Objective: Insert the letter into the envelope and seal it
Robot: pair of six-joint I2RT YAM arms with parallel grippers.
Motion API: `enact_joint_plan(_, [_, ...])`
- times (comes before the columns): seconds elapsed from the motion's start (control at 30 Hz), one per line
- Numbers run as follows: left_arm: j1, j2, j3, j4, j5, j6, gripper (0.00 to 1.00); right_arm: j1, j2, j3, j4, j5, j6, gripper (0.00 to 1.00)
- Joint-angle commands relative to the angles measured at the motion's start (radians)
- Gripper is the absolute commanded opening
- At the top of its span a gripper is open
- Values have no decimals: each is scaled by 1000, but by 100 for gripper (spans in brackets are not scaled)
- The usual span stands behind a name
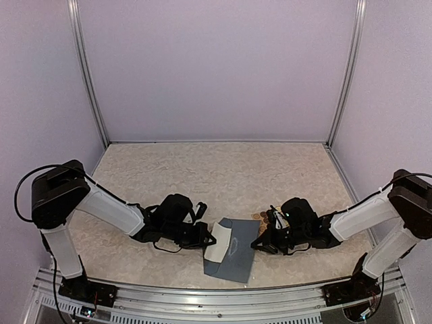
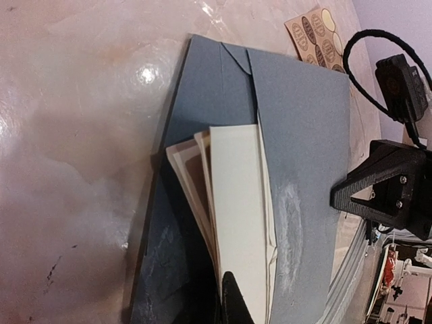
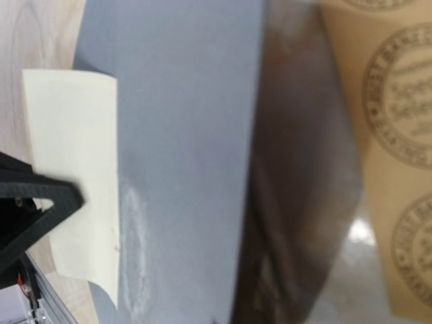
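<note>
A beige marbled table (image 1: 202,175) sits inside lavender walls (image 1: 216,67) with aluminium corner posts (image 1: 88,74). Just beyond the right gripper (image 1: 258,244) lies a tan sticker sheet (image 3: 385,135) of round seals; their ringed lettering is too blurred to read. The left gripper (image 1: 204,237) is clamped on the folded cream letter (image 2: 236,202), which fans out ahead of its fingertip. The letter's edge away from that gripper is tucked under a panel of the slate-blue envelope (image 2: 304,135). The envelope lies flat between the two grippers. The right gripper is at the envelope's opposite edge, and I cannot tell whether it grips.
</note>
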Motion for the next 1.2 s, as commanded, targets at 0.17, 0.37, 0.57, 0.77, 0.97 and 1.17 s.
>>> enact_joint_plan(0.17, [-28,43,20,90,26,-24,0,14,43,37,39,-30,-15,0])
enact_joint_plan(0.37, [-37,68,34,111,32,-28,0,18,64,60,40,-36,-22,0])
enact_joint_plan(0.57, [-42,90,52,112,29,-22,0,25,78,85,30,-34,-30,0])
enact_joint_plan(0.77, [-45,65,74,1,-38,22,3,26,36,100,-51,2,-57,0])
enact_joint_plan(0.97, [-52,-25,97,-145,-108,90,36,27,-55,137,-231,80,-117,15])
enact_joint_plan(1.17, [-52,-87,107,-263,-154,115,58,25,-134,152,-364,138,-140,40])
